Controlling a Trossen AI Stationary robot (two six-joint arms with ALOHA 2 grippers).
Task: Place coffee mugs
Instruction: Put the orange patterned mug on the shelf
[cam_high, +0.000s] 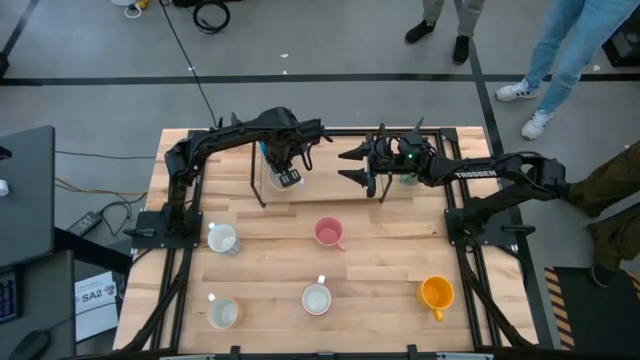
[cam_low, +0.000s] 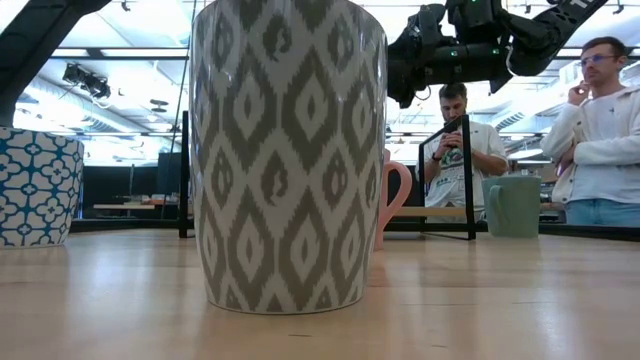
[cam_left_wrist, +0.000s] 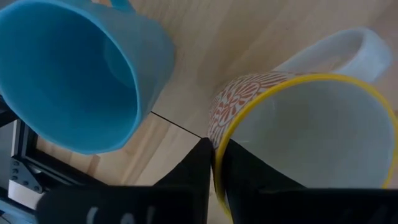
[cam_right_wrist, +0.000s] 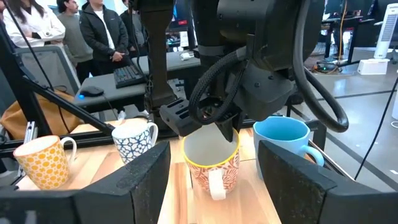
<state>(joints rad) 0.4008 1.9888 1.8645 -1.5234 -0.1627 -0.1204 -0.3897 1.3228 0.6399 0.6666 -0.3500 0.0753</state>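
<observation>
Under the left tool (cam_right_wrist: 214, 121), at the far side of the wooden bench (cam_high: 380, 280): round ceramic mug w/ orange pattern, yellow rim, white handle (cam_right_wrist: 212, 163). Tool is pinching the mug's rim wall, one finger inside, one outside; grip looks slack, possibly starting to let go, can't say for sure. Mug base seems to sit on a clear raised shelf, upright. Just beside it, on the tool's far side from the right arm: plain blue ceramic mug (cam_right_wrist: 283, 140), close but apart.

Right tool (cam_high: 362, 165) hovers near, fingers spread wide, holding nothing.

Judgement: step in hand = release of patterned mug. To do it well: confirm base flat on shelf, spread fingers fully, lift straight up so inner finger clears rim w/o tipping mug or nudging the blue one.
</observation>
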